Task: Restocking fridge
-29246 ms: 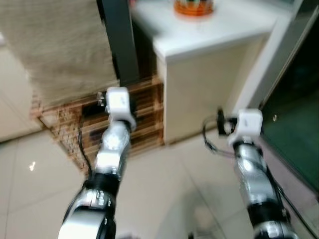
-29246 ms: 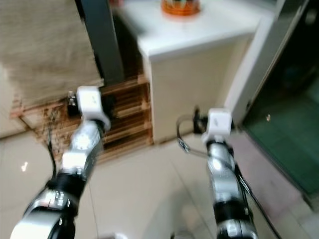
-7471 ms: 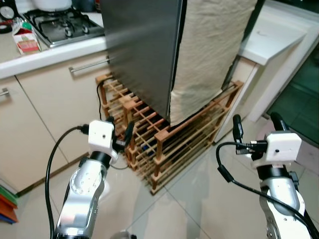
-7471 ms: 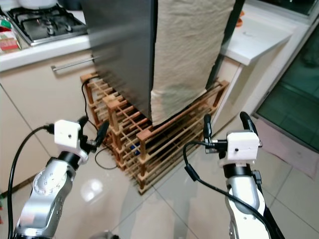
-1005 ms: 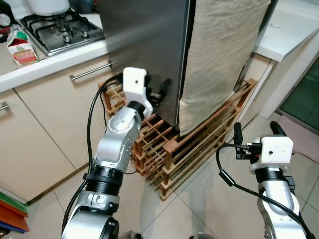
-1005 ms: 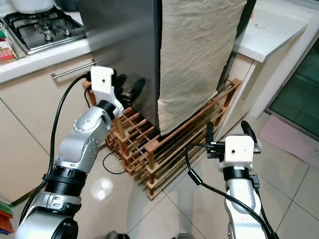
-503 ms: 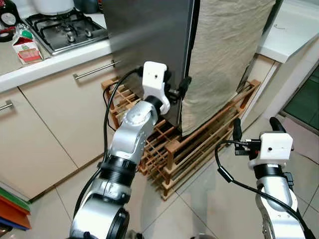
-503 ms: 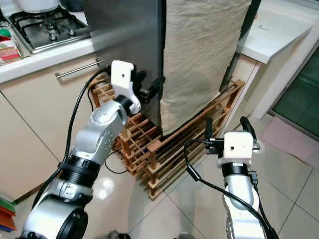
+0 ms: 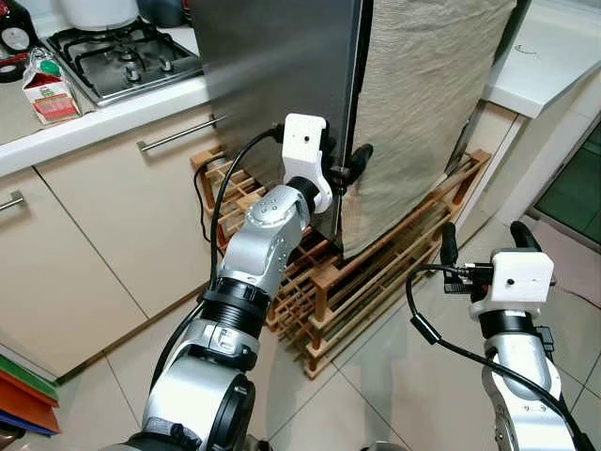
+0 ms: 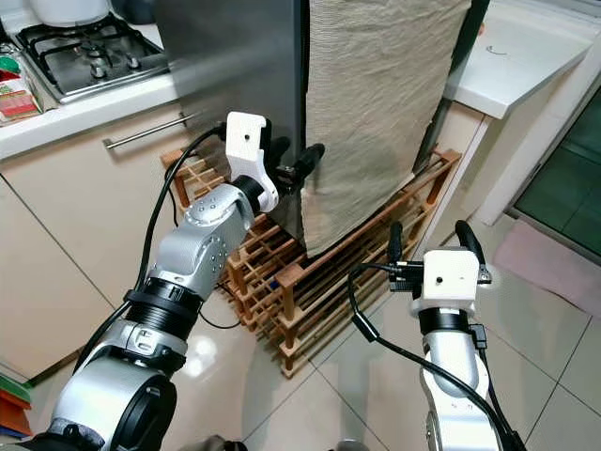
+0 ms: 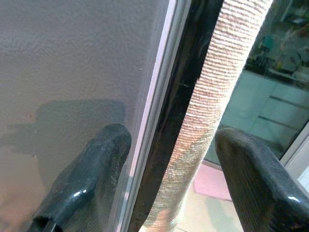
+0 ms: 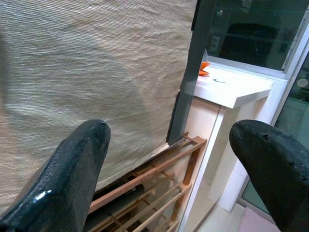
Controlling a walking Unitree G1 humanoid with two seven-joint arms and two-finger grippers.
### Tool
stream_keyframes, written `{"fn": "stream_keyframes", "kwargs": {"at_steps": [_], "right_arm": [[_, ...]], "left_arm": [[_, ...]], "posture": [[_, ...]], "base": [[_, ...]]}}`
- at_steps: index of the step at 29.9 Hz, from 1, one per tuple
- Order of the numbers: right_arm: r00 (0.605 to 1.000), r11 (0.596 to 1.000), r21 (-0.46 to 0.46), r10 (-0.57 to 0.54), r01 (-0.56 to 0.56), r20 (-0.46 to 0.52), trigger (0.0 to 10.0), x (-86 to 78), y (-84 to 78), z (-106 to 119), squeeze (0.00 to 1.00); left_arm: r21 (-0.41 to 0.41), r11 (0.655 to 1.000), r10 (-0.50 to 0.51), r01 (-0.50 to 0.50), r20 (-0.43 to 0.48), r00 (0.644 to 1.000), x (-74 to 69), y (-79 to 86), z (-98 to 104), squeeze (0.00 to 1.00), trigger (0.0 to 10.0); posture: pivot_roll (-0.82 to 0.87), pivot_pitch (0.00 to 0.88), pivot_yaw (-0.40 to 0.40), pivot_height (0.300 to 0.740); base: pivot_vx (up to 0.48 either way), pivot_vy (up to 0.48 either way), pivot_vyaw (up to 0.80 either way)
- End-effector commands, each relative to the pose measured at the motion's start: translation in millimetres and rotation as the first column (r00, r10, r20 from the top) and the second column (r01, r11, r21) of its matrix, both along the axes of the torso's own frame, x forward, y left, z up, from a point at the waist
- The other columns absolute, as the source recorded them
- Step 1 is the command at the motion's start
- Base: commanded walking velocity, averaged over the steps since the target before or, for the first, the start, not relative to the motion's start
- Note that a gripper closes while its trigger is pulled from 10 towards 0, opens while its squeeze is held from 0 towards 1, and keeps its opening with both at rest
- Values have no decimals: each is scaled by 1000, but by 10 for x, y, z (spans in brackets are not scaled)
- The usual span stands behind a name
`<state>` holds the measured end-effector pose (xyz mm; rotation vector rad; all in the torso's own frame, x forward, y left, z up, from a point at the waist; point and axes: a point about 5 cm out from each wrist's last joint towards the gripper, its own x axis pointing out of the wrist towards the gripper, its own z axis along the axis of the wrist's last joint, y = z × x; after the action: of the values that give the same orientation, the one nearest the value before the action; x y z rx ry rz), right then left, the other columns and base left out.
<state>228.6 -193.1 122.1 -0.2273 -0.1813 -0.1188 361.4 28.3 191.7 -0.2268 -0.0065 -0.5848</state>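
Standing on a wooden rack (image 9: 376, 272), the fridge (image 9: 272, 85) is shut, grey steel side toward the robot, w/ a beige cloth (image 9: 427, 103) hanging down its front. Left gripper (image 9: 344, 169) is raised to the fridge's front corner, jaws open and straddling the door edge: in the left wrist view one finger (image 11: 91, 169) lies against the steel side, the other finger (image 11: 251, 179) sits beyond the cloth's edge, dark door seam between them. Nothing gripped. Right gripper (image 9: 477, 242) hangs low beside the rack, jaws wide open, pointing at the cloth and rack per the right wrist view. Rack slots: contents too dim to tell. On the worktop (image 9: 103, 108) left of the fridge, a red-and-white carton (image 9: 49, 86) stands beside the gas hob (image 9: 122, 52); a white counter (image 9: 554, 56) sits right of the fridge. Vs earlier: left gripper has gone from low on the steel side, up and across to the door edge; half a sec ago it was just short of it. Right gripper has shifted too, height approx unchanged.
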Motion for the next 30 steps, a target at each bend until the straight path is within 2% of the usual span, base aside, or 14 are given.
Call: {"fn": "stream_keyframes", "kwargs": {"at_steps": [1, 12, 22, 30], "right_arm": [[1000, 1000, -10, -15, 15, 3, 10000, -32, -24, 0, 0], [1000, 1000, -14, -14, 14, 1, 10000, -36, -36, 2, 0], [1000, 1000, -14, -11, 12, 1, 10000, -35, -30, 0, 0], [1000, 1000, -14, -12, 12, 6, 10000, -28, -29, 16, 0]], "left_arm": [[-16, 999, -42, 42, 11, 999, -13, -94, 83, 0, 10000], [6, 995, -102, 102, 32, 994, -78, -202, 123, 0, 10000], [21, 995, -99, 99, 25, 995, -53, -233, 101, 0, 10000], [-30, 993, -115, 114, -35, 993, -26, -403, 193, 0, 10000]], "posture": [[-218, 0, 54, 740], [-219, 0, 50, 740], [-221, 0, 51, 740], [-229, 5, 55, 740]], "base": [[0, 0, 0], [0, 0, 0], [0, 0, 0], [0, 0, 0]]}}
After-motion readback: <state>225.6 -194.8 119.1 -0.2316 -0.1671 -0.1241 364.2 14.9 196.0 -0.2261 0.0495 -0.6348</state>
